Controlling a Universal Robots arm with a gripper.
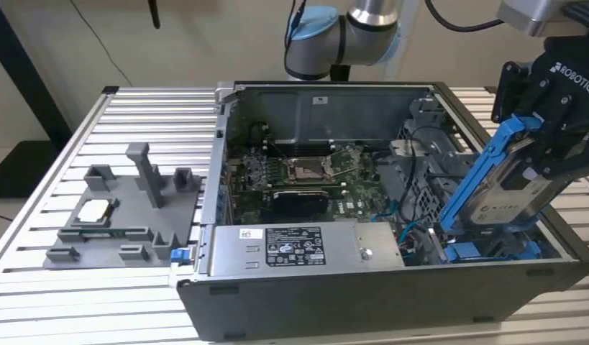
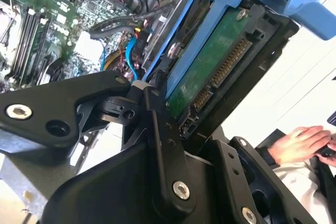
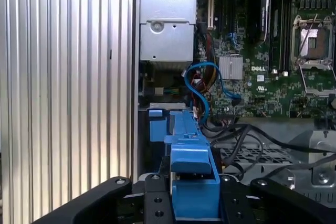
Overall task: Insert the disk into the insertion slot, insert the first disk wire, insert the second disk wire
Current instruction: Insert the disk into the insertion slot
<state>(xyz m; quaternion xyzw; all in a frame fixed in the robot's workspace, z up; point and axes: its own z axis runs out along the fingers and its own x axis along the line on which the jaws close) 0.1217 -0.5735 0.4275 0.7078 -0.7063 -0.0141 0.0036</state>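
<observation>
At the exterior view's right, over the near corner of the open case, the gripper pinches the disk by its blue frame, fingers pressed against its two sides. The disk hangs steeply tilted. Its upper end is in the grip and its lower end dips into the case just above the slot, and I cannot tell whether the two touch. It is not yet seated. In the second wrist view the disk's green board and connector edge face the camera between the black fingers. In the first wrist view the blue frame points down toward the cage, with blue cables and black cables looping just beside it. The power supply lies along the near wall, left of the slot, and the motherboard sits farther in. The main risk, as I judge it, is the tilt: if the disk goes down at this angle, its leading edge may catch on the cage rim or on the blue plastic already in the bay and jam. The loose cables lie close enough to be trapped under the frame. A hard push against a jam could twist the disk in the grip.
</observation>
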